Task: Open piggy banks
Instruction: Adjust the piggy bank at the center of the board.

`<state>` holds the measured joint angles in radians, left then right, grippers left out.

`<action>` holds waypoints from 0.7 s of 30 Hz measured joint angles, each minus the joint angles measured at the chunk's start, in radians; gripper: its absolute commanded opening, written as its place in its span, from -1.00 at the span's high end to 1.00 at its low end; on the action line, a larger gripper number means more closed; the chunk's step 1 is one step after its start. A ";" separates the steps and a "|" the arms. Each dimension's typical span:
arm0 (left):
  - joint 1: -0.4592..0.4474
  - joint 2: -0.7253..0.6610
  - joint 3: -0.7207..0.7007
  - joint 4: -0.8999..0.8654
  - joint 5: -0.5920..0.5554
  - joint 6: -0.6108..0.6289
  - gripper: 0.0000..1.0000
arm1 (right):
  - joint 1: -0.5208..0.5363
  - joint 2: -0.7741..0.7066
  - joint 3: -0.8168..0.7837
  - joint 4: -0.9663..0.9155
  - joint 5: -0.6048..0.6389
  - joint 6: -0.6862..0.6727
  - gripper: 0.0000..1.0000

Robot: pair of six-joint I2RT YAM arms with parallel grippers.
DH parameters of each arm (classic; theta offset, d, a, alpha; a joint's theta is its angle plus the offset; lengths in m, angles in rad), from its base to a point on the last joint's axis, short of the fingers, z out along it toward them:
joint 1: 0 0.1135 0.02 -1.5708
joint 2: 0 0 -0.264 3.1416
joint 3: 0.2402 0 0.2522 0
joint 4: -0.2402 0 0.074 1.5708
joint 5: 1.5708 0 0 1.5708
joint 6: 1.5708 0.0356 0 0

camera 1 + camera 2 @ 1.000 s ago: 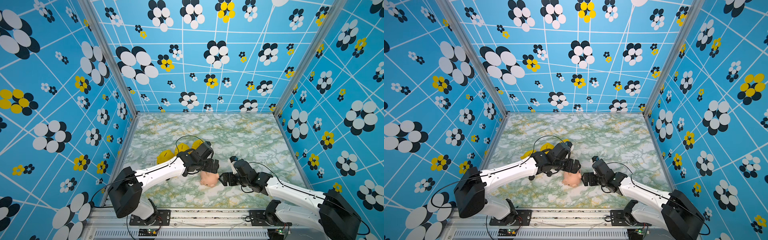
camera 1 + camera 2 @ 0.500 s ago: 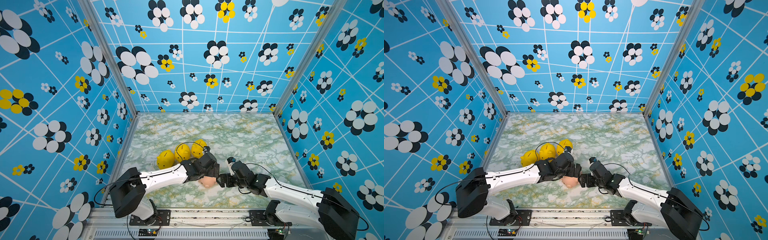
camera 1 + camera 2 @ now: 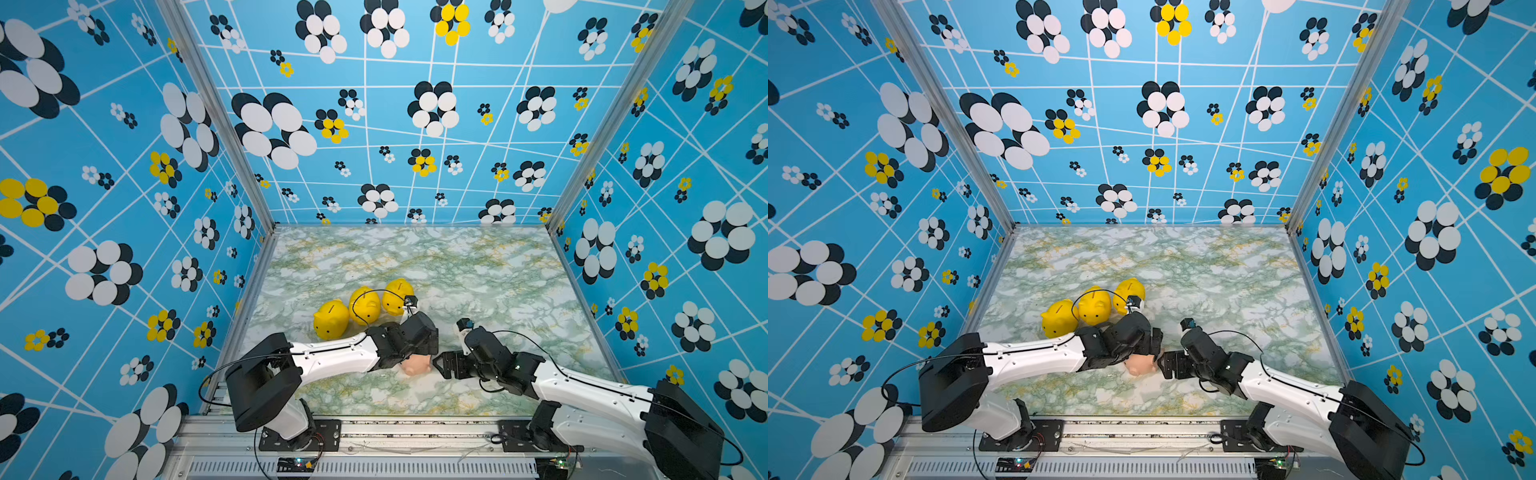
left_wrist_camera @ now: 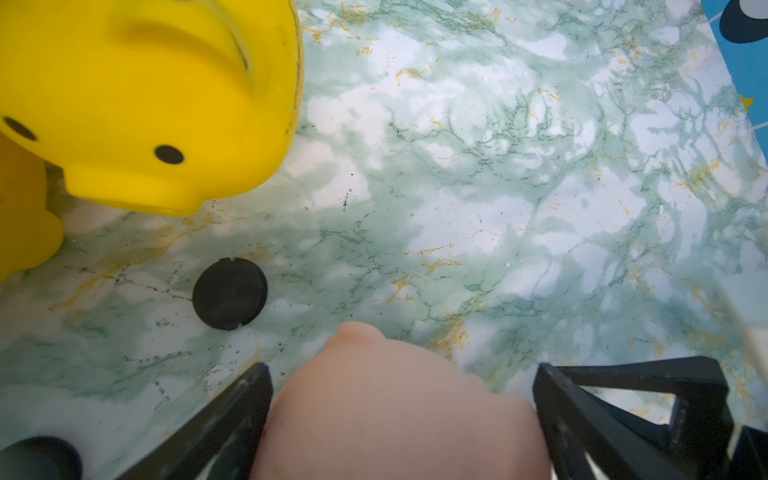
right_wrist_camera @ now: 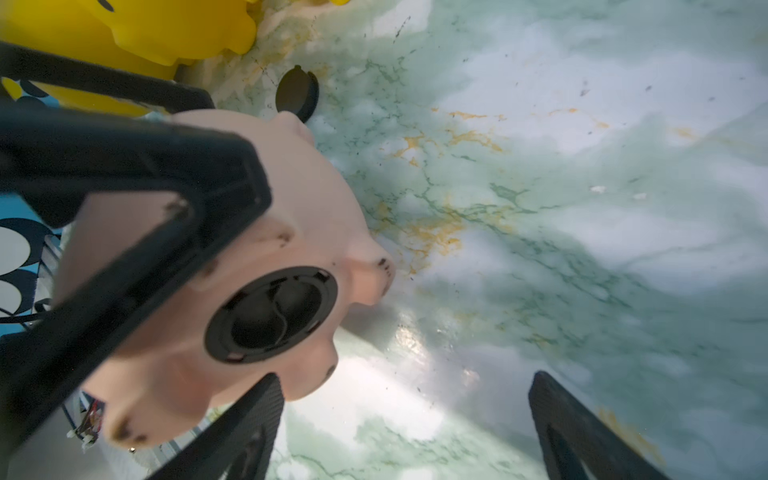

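Near the front edge of the marble-patterned tabletop, the left gripper and right gripper stood almost nose to nose in both top views. The left gripper reached down over the pink piggy bank. Its fingers were spread wide and pressed against the two flanks, clamping the pink piggy bank between them. The bank was turned so that its feet and belly faced the right gripper, and its round black belly plug sat in its hole. The right gripper hung just beside that underside, jaws wide apart with only tabletop showing between them, holding nothing. In a top view the pink piggy bank peeked out from under the left wrist. A little farther back a loose black disc lay flat on the marble, apart from the bank. Beyond it the three yellow piggy banks stood upright in a close diagonal row, left of centre, coin slots up. Behind them the tabletop ran on to the blue flowered back wall
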<state>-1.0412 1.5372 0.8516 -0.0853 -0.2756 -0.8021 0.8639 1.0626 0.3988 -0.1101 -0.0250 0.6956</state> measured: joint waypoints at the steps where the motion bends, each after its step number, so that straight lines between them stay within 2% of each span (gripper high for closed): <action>1: 0.000 0.000 -0.008 0.015 -0.003 0.000 -0.98 | 0.000 -0.011 0.000 -0.014 0.012 0.000 -0.91; 4: 0.001 0.000 -0.040 0.077 -0.011 0.000 -0.98 | 0.000 -0.043 0.000 -0.054 0.045 -0.003 -0.90; 7: 0.001 -0.002 -0.074 0.141 -0.013 0.000 -0.98 | 0.000 -0.067 -0.010 -0.059 0.064 -0.008 -0.80; 17: 0.001 -0.042 -0.204 0.349 -0.017 0.001 -0.98 | 0.000 -0.099 -0.095 0.065 0.049 -0.031 -0.39; 21: 0.002 -0.013 -0.210 0.428 0.026 -0.002 -0.98 | 0.000 -0.116 -0.109 0.151 0.026 -0.031 -0.17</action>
<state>-1.0393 1.5242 0.6415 0.3424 -0.2497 -0.8040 0.8639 0.9466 0.2893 0.0414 0.0010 0.6651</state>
